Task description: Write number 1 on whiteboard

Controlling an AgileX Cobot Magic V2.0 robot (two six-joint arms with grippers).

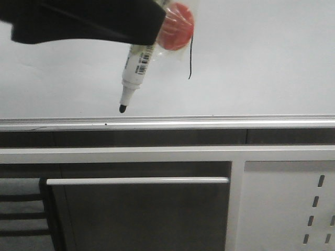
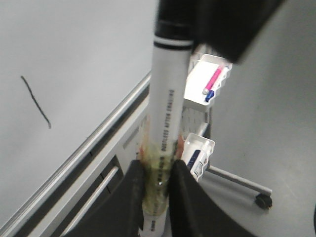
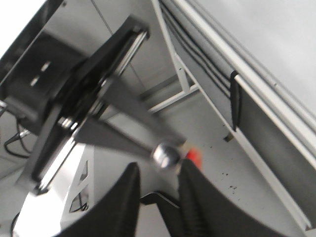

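The whiteboard (image 1: pixel 261 57) fills the upper front view, with its silver rail (image 1: pixel 209 123) along the lower edge. The number 1 (image 1: pixel 190 57) is a thin dark stroke on it, also seen in the left wrist view (image 2: pixel 34 101). My left gripper (image 1: pixel 144 31) is shut on a white marker (image 1: pixel 133 68) whose black tip (image 1: pixel 121 108) points down, left of and below the stroke. In the left wrist view the fingers (image 2: pixel 133 197) clamp the taped marker barrel (image 2: pixel 165 113). My right gripper (image 3: pixel 158 180) is open and empty, off the board.
A red-orange round piece (image 1: pixel 175 26) sits beside the left gripper. Below the rail are a dark cabinet with a white handle bar (image 1: pixel 136 181) and a white slotted metal panel (image 1: pixel 288 209). A wheeled stand holds white trays with pens (image 2: pixel 210 81).
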